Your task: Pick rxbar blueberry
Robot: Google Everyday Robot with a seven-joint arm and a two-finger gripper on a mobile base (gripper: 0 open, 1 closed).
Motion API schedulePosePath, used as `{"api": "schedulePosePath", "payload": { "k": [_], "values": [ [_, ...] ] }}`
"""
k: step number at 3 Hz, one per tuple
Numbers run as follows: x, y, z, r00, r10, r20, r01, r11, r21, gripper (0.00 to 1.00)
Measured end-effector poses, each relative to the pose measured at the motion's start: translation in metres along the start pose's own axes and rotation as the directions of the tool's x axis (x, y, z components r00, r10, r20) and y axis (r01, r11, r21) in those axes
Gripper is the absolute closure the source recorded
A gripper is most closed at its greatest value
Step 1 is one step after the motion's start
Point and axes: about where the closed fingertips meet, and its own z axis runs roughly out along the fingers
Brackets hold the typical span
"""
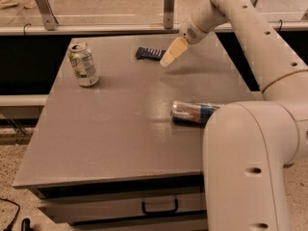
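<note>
1. Pincer (166,61): over the far part of the table (120,143), tip angled down. Open or shut: cannot tell. Nothing seen in its hold.
2. Rxbar (149,53): flat on the table, just beside the pincer tip, on its camera-left. Touching or apart: cannot tell.
3. Green-white can (83,64): upright, well to the pincer's camera-left.
4. Silver-blue can (192,112): on its side, nearer the camera than the pincer.

Step, as judged: approach; bar not yet grasped. The next move likely calls for a short shift over the bar, alignment across its narrow width, then a low descent, the wrapper being thin.
</note>
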Motion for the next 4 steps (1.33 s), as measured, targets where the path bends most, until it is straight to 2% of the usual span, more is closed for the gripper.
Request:
{"api": "schedulePosePath", "payload": {
  "k": [2,3,4],
  "values": [
    [-0.008,0.003,0.023,0.999,-0.014,-0.039,0.013,0.9995,-0.027,0.0],
    [-0.013,0.009,0.032,0.998,-0.032,-0.058,0.029,0.9981,-0.055,0.15],
    [-0.015,0.016,0.039,0.996,-0.044,-0.08,0.037,0.9956,-0.086,0.47]
  ]
}}
